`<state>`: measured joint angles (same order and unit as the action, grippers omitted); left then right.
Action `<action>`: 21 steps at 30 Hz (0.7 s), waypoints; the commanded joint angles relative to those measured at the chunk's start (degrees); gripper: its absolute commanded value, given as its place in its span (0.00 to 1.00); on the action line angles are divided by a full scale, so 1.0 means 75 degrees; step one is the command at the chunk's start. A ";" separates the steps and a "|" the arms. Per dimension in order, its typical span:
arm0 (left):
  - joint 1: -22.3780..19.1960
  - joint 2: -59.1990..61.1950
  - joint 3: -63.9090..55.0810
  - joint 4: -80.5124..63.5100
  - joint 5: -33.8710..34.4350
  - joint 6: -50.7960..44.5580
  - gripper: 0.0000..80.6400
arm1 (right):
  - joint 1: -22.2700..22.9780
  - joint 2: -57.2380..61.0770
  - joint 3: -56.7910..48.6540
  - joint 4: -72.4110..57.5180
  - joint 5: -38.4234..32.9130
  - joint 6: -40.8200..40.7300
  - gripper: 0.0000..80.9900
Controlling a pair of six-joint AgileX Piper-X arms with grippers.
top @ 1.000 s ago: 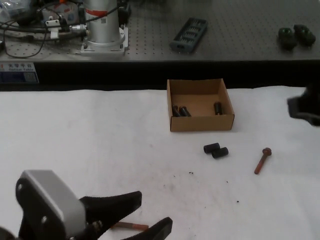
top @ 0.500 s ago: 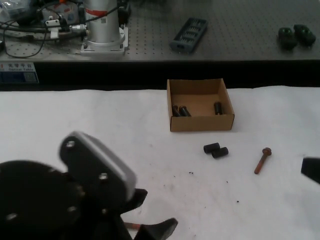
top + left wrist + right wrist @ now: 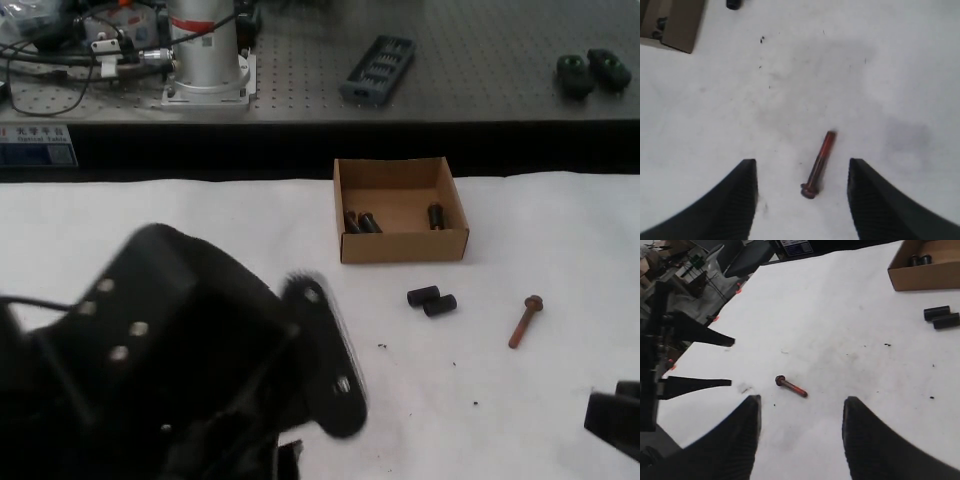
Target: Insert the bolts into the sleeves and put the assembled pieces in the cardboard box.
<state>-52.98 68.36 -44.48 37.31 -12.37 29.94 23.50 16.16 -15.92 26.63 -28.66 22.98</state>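
Note:
A reddish bolt (image 3: pixel 818 165) lies on the white cloth between the fingers of my open left gripper (image 3: pixel 801 166), which hovers over it without touching. The right wrist view has the same bolt (image 3: pixel 790 386), with the left gripper (image 3: pixel 731 362) beside it and my open right gripper (image 3: pixel 800 437) empty and nearer the camera. A second bolt (image 3: pixel 525 320) lies to the right of two black sleeves (image 3: pixel 432 300). The cardboard box (image 3: pixel 400 245) behind them holds dark pieces (image 3: pixel 362 222). The left arm (image 3: pixel 170 360) covers the near left of the cloth.
Behind the cloth runs a perforated metal bench with a grey post (image 3: pixel 205 50), a dark rack (image 3: pixel 378 68) and cables. Part of the right gripper (image 3: pixel 615 420) sits at the near right corner. Small dark specks (image 3: pixel 382 347) dot the cloth.
The left arm has turned and dropped a little, and its body now hides the near bolt in the high view. The right gripper dropped from the right edge to the near right corner.

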 commanded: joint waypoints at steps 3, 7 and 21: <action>0.0528 0.0779 -0.0099 -0.0245 -0.0823 0.1927 0.49 | 0.0001 -0.0239 0.0162 -0.0113 -0.0524 -0.0010 0.48; 0.1103 0.1466 -0.0099 -0.0366 -0.0675 0.2656 0.42 | 0.0001 -0.0317 0.0257 -0.0182 -0.0597 -0.0010 0.48; 0.1973 0.2646 -0.0509 -0.0515 0.0685 0.3015 0.33 | 0.0001 -0.0314 0.0255 -0.0459 -0.0608 -0.0150 0.48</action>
<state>-38.38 88.07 -46.49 32.72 -9.36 53.71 23.50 14.42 -13.87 23.98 -32.50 22.30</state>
